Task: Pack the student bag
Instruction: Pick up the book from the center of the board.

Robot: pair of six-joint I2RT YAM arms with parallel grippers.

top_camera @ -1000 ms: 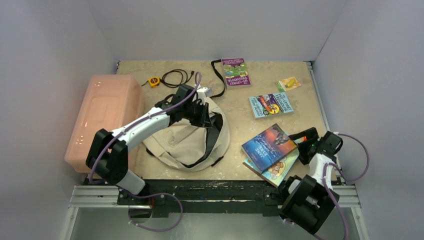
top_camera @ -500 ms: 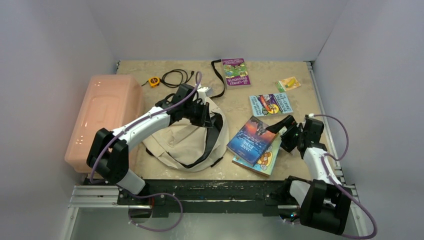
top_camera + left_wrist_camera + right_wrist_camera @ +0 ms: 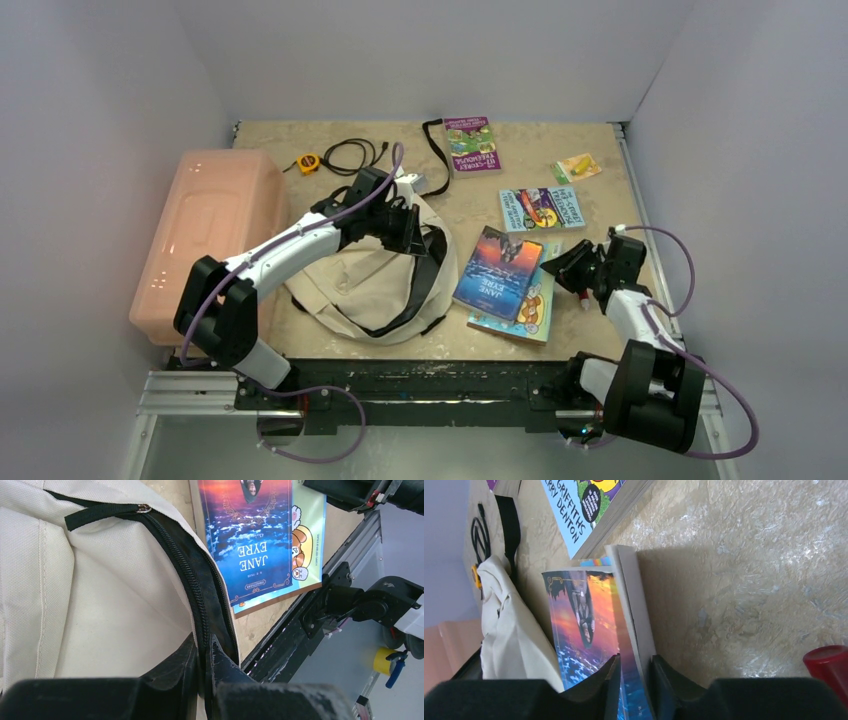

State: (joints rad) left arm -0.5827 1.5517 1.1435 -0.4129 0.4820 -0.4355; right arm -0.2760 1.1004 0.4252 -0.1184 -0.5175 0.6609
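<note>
The beige student bag lies at the table's middle left with its black zipper mouth facing right. My left gripper is shut on that zipper edge, pinching it between its fingers. A "Jane Eyre" book lies right beside the bag, stacked on a cartoon-cover book. My right gripper stands at the stack's right edge. Its jaws are closing over the cartoon-cover book, one finger on the cover, the other against the page edge.
A pink bin fills the left side. At the back lie a purple book, a yellow tape measure, a black cable and a yellow-green packet. A blue book lies just beyond the stack.
My right arm swung in from the right edge, the book stack slid left against the bag, and the right jaws began closing on the book's edge. The left arm has not moved.
</note>
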